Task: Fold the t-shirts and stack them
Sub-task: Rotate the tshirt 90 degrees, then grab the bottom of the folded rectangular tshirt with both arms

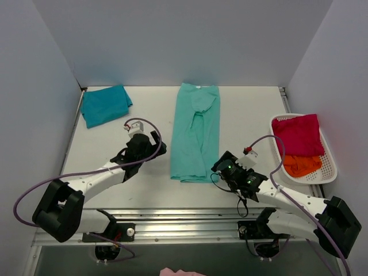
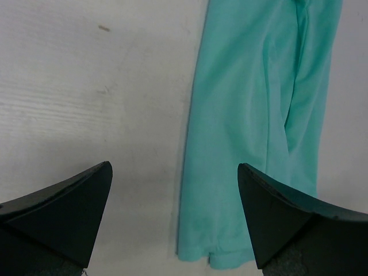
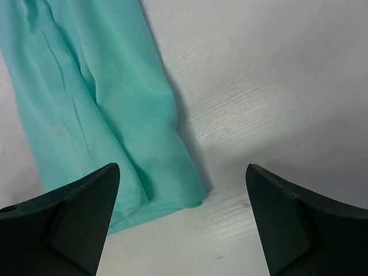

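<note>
Three views, taken in turn. From above, found the mint-green t-shirt (image 1: 195,132) mid-table (image 1: 253,115), folded lengthwise into a narrow strip running 12 to 6 o'clock, and the teal-blue t-shirt (image 1: 105,104) folded at 10 o'clock, well apart. Located the left gripper (image 1: 154,144) at 9 o'clock of the strip and the right gripper (image 1: 221,167) just beside its near hem at 3 o'clock, neither touching cloth. Judged the lengthwise fold done; next, probably pinching both near hem corners and carrying them toward 12. Could not read finger spacing here, nor identify the red and orange cloths in the basket (image 1: 330,167). From the left wrist, saw fingers spread wide, empty; hem at 5 o'clock partly hidden behind one. From the right wrist, likewise spread and empty; strip at 10 o'clock, collar end cut off.
</note>
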`<action>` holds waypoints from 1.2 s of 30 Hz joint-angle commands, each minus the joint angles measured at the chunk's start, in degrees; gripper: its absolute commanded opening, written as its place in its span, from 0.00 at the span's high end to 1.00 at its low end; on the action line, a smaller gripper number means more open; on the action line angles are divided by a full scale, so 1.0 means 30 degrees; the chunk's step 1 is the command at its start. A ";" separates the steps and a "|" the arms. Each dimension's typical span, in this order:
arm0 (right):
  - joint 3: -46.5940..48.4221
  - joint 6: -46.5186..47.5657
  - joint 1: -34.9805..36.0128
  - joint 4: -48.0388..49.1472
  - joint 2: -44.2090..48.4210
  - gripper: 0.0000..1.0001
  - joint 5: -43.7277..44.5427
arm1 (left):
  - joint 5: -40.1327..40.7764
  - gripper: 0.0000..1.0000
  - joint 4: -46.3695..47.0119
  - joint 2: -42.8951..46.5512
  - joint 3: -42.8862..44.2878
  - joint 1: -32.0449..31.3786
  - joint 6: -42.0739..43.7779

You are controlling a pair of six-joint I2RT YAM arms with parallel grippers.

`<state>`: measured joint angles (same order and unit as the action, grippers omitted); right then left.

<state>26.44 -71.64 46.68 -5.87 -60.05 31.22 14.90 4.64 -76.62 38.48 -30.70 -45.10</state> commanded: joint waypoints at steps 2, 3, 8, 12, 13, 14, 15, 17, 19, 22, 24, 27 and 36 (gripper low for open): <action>-0.1017 -0.0787 0.0757 -0.1150 0.1266 0.14 0.0315 | 0.0339 0.00 -0.0670 0.0959 -0.1368 -0.2445 -0.0990; -0.1251 -0.0876 0.0818 -0.0917 0.1499 0.17 0.0257 | 0.0251 0.00 -0.0466 0.0960 -0.1690 -0.2830 -0.1397; -0.2745 -0.1199 0.1169 0.1362 0.1328 0.22 -0.0679 | -0.0218 0.00 0.0471 0.0463 -0.3186 -0.4618 -0.2339; -0.3099 -0.1404 0.1433 0.3154 -0.0805 0.34 -0.0885 | -0.0453 0.00 0.1699 -0.0415 -0.3539 -0.5352 -0.2573; -0.3157 -0.1404 0.1434 0.3505 -0.1190 0.37 -0.0944 | -0.0453 0.00 0.2023 -0.0910 -0.3568 -0.5411 -0.2602; -0.3245 -0.1375 0.1434 0.4263 -0.1513 0.39 -0.1003 | -0.0511 0.00 0.2287 -0.1205 -0.3598 -0.5412 -0.2632; -0.3275 -0.1346 0.1463 0.4619 -0.2183 0.42 -0.1090 | -0.0686 0.00 0.2899 -0.1527 -0.3569 -0.5412 -0.2661; -0.3188 -0.1288 0.1434 0.5409 -0.2860 0.47 -0.1295 | -0.0833 0.00 0.3430 -0.2523 -0.3452 -0.5441 -0.2778; -0.2983 -0.1112 0.1405 0.5647 -0.3739 0.51 -0.1355 | -0.1389 0.00 0.4221 -0.3461 -0.3247 -0.5441 -0.2924; -0.2689 -0.0936 0.1404 0.5765 -0.4298 0.59 -0.1384 | -0.1975 0.10 0.4983 -0.4281 -0.3071 -0.5470 -0.3071; -0.2660 -0.0877 0.1375 0.5648 -0.4212 0.65 -0.1268 | -0.2064 0.19 0.5336 -0.4460 -0.3071 -0.5500 -0.3130; -0.2630 -0.0877 0.1317 0.5268 -0.3861 0.74 -0.0946 | -0.2152 0.41 0.5424 -0.4606 -0.3216 -0.5558 -0.3188; -0.2631 -0.0614 0.1199 0.4507 -0.3040 1.00 -0.0769 | -0.2299 0.98 0.5425 -0.4812 -0.3217 -0.5792 -0.2984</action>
<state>18.83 -74.06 50.61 12.14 -70.78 28.01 9.13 23.77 -89.97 29.19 -47.44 -54.92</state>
